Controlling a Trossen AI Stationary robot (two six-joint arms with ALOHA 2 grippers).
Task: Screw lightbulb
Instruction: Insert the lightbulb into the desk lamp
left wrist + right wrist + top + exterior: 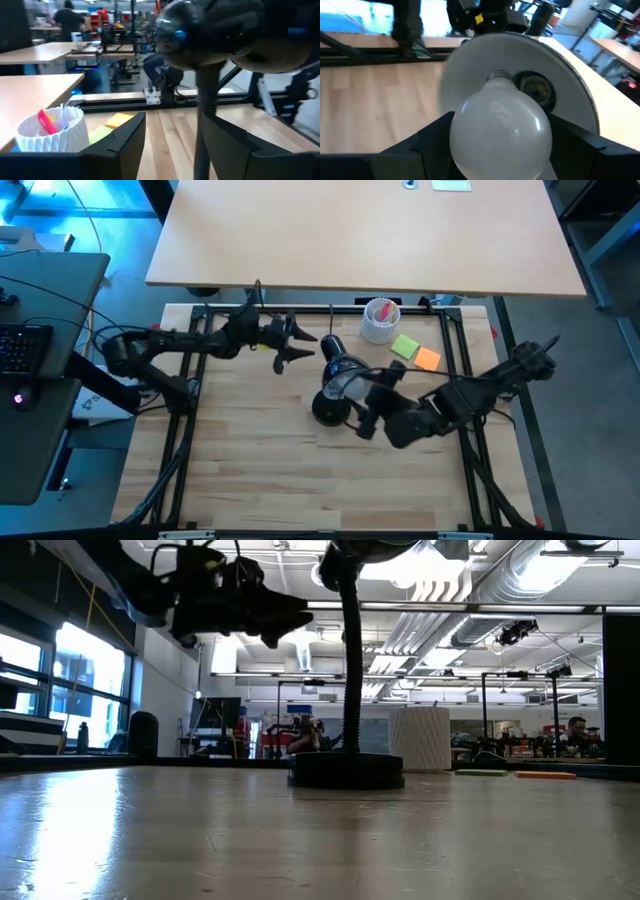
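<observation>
The table is left bare toward six o'clock. The lamp stands mid-table, its socket half hidden behind the lightbulb. The bulb is clenched in the right gripper, its base just short of the socket. The left gripper, at nine o'clock of the lamp, is about half open.

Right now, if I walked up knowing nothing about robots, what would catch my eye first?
Probably the white lightbulb held between the right gripper's dark fingers, its metal base pointed at the socket inside the black desk lamp's pale shade, mid-table. Next, the left gripper hanging open in the air just beside the lamp head. Behind them, at the table's far edge, a white ribbed cup stands by green and orange sticky notes.
</observation>
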